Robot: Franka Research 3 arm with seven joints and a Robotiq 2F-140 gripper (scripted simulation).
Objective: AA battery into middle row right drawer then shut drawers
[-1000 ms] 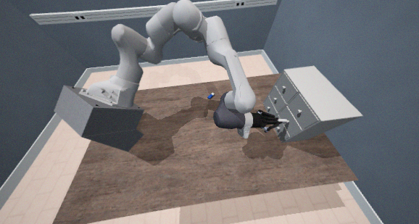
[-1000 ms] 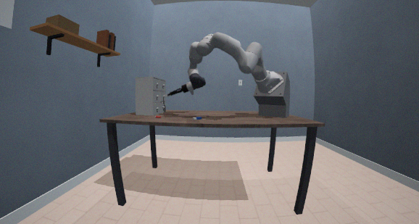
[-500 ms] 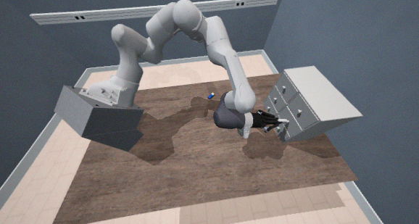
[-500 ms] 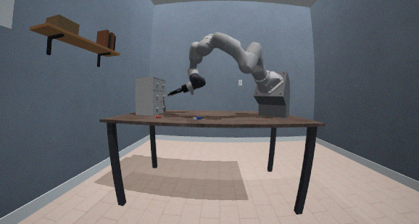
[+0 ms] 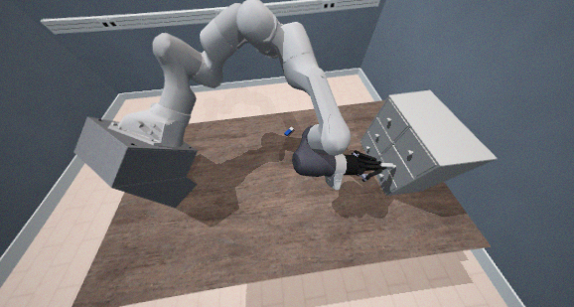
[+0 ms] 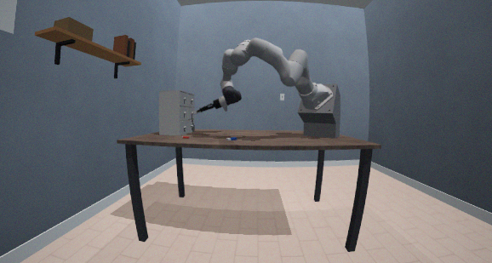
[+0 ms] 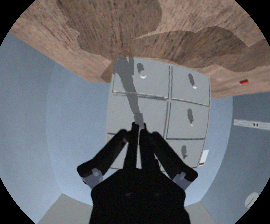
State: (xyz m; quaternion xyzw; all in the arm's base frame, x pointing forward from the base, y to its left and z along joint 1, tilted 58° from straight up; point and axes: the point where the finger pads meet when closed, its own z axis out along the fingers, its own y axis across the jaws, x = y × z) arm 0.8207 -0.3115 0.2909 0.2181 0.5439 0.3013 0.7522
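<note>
Worktop [image 6: 298,144]: I count one, a dark wood slab on four black legs; it carries the chest, the arm's pedestal and the small loose items.
Arm: one only, so no choice of side. I have it reaching from its pedestal [image 5: 129,167] across to the chest front.
Chest [image 5: 442,132]: one, grey, upright, at the far end of the worktop from the pedestal. I count six drawers, three rows of two, each with a small knob. All look shut or very nearly so; I cannot tell whether any stands slightly out.
Tool [image 5: 384,169]: fingers pinched fully together with nothing between them, I judge. Its tip sits right at the drawer faces; from the exterior view it looks level with the middle row.
Key relation: the target drawer lies straight ahead of the tool, along its pointing axis. I cannot tell whether the tip touches a knob [image 7: 191,117] or just hangs in front of one.
AA battery [image 5: 289,131]: already in the drawer, out of sight.
Blue item: one, with a pale end, lying flat on the worktop well behind the tool, between chest and pedestal, long axis angled across the wood grain.
Red item [image 6: 185,136]: one, small, on the worktop just in front of the chest's foot; it stays put.
Judgement: battery went in first, drawer now pushed shut.
</note>
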